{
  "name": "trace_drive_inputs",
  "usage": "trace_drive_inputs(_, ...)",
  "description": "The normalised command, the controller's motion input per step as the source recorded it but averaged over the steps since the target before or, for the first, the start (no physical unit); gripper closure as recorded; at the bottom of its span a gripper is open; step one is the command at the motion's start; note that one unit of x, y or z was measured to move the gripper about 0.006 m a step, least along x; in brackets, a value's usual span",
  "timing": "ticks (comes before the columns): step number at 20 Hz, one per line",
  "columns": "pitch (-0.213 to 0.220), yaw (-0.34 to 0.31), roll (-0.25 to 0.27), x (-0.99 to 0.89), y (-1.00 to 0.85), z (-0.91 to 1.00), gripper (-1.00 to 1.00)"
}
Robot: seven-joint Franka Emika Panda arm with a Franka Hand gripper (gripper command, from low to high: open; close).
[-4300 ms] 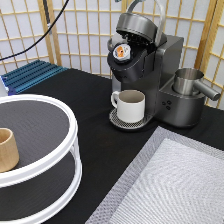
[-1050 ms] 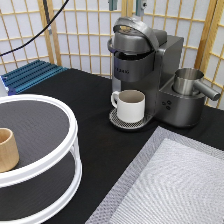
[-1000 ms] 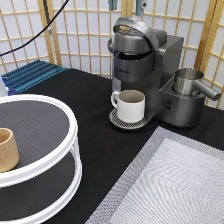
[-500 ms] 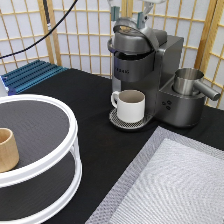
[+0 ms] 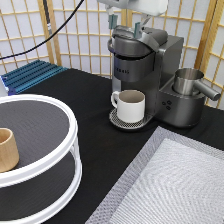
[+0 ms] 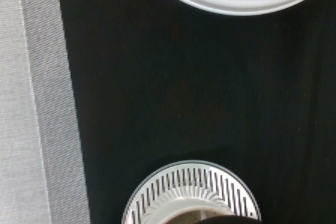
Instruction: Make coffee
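Gripper (image 5: 126,24) above not fully closed coffee machine (image 5: 145,65); pod unseen.

A white mug (image 5: 131,105) sits on a round black-and-white slotted tray (image 5: 120,120) of the dark grey coffee machine (image 5: 150,70). Near the machine lie a black tablecloth (image 5: 95,100), a grey woven mat (image 5: 175,185) and a tan wooden cup (image 5: 7,149).
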Motion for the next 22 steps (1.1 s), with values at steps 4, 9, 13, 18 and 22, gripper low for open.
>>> trace_drive_inputs(4, 0.041, 0.000, -0.095, 0.57, 0.12, -0.17, -1.00)
trace_drive_inputs(9, 0.028, 0.000, -0.088, 0.47, 0.09, -0.18, -1.00)
trace_drive_inputs(13, 0.028, 0.002, -0.061, 0.37, 0.09, -0.16, -1.00)
trace_drive_inputs(18, 0.003, 0.000, -0.069, 0.23, 0.17, -0.40, -1.00)
trace_drive_inputs(22, 0.000, 0.000, -0.076, 0.15, 0.15, -0.62, -1.00)
